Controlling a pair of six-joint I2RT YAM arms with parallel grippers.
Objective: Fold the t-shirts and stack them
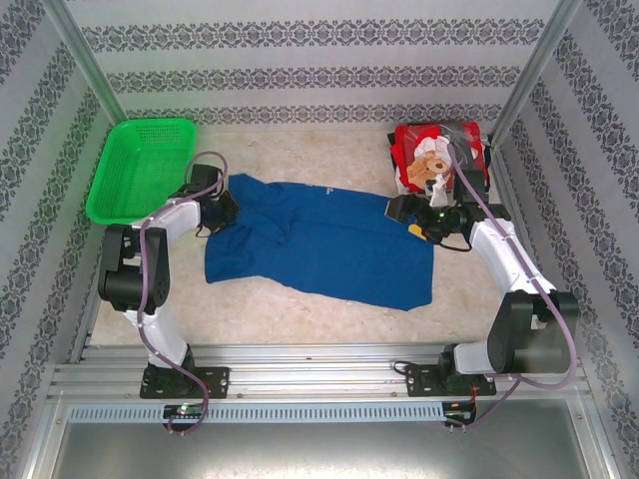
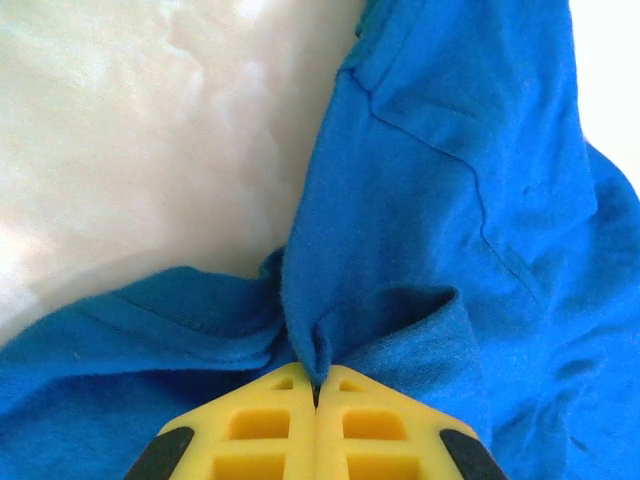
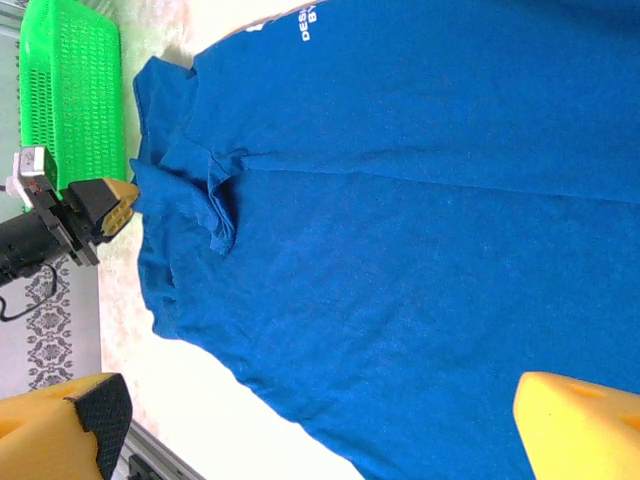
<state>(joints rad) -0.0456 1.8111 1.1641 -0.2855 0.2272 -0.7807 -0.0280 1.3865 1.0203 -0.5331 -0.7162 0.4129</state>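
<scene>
The royal blue t-shirt [image 1: 319, 244] lies spread across the middle of the table, with white lettering near its far edge. The red t-shirt [image 1: 434, 160] with a teddy-bear print sits folded at the back right. My left gripper [image 2: 318, 388] is shut on a pinched fold of blue cloth [image 2: 450, 200] at the shirt's left end [image 1: 225, 212]. My right gripper [image 1: 404, 210] hovers over the shirt's right end, open wide, its yellow fingers [image 3: 580, 425] far apart above flat blue cloth [image 3: 400, 200] and holding nothing.
A green plastic basket [image 1: 140, 170] stands at the back left, just behind the left arm, and shows again in the right wrist view as the basket [image 3: 75, 90]. Patterned walls close in the table on three sides. A metal rail runs along the near edge.
</scene>
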